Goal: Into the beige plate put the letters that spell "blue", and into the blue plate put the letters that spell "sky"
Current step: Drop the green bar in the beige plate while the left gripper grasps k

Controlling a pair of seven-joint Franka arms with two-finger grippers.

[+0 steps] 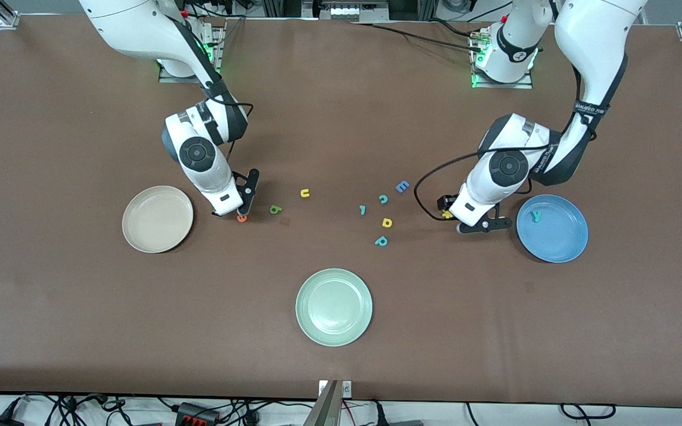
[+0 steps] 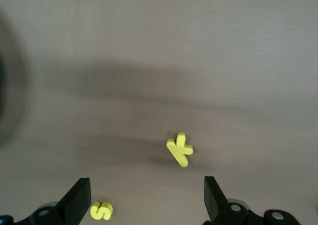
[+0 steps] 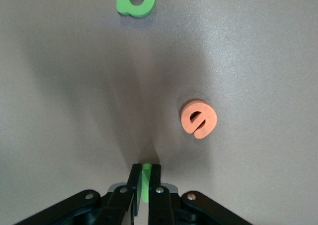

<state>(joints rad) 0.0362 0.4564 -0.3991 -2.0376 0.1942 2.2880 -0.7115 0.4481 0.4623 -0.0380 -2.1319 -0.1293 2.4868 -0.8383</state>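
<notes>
Your right gripper (image 3: 144,183) pinches the green "l" (image 3: 145,181) edge-on, ready for the beige plate (image 1: 157,219). Your left gripper (image 2: 146,202) gapes empty over the "k" (image 2: 179,149), bound for the blue plate (image 1: 554,236).

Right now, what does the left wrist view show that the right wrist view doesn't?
Only the left wrist view shows the yellow foam letter k and the yellow foam letter s, with the left hand open over them. Only the right wrist view shows the green foam letter b, the orange foam letter e, and the right hand shut on a thin green foam bar. Both views show the plain brown table, and neither shows a plate.
</notes>
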